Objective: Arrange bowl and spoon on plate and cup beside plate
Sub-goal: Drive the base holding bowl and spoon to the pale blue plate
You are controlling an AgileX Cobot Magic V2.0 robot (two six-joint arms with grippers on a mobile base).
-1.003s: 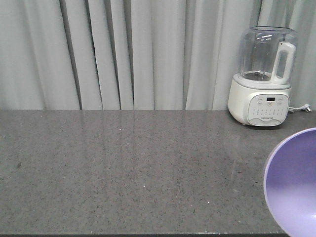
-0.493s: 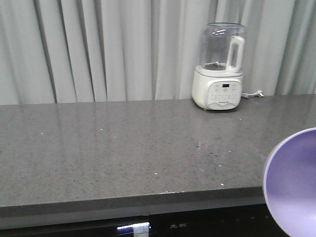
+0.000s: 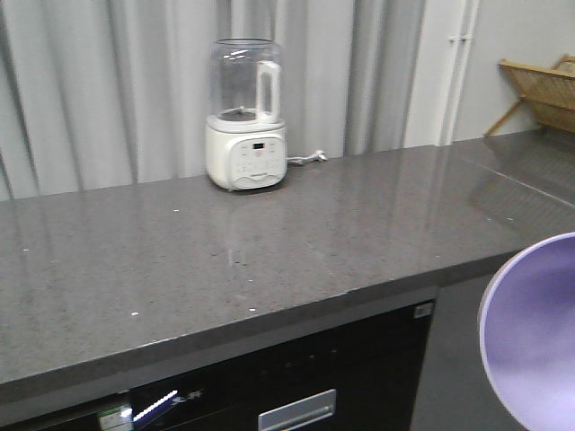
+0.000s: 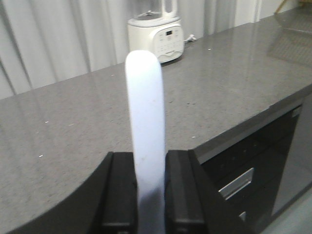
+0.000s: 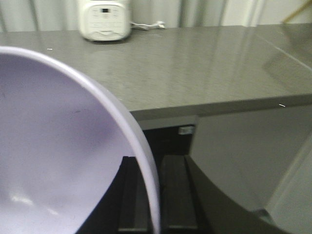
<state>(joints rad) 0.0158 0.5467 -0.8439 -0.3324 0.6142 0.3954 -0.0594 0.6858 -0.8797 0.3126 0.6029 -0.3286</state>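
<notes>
My left gripper [image 4: 149,187] is shut on the spoon [image 4: 146,117], a pale bluish-white strip that stands up between the black fingers [image 4: 119,190]. The lavender bowl [image 5: 53,146] fills the left of the right wrist view, its rim pinched in my right gripper [image 5: 153,195], which is shut on it. The front view catches part of the same bowl [image 3: 535,337] at the lower right edge. The plate and the cup are out of view.
A grey stone counter [image 3: 225,260] runs across, with a white blender [image 3: 245,117] at its back against curtains. Dark cabinet fronts with a metal handle [image 3: 296,411] sit under the counter edge. A wooden rack [image 3: 539,90] stands far right.
The front view has swung to the right and pulled back: the blender slid from right to left of centre, and the counter's front edge, cabinets and right corner came into sight. The bowl keeps its place.
</notes>
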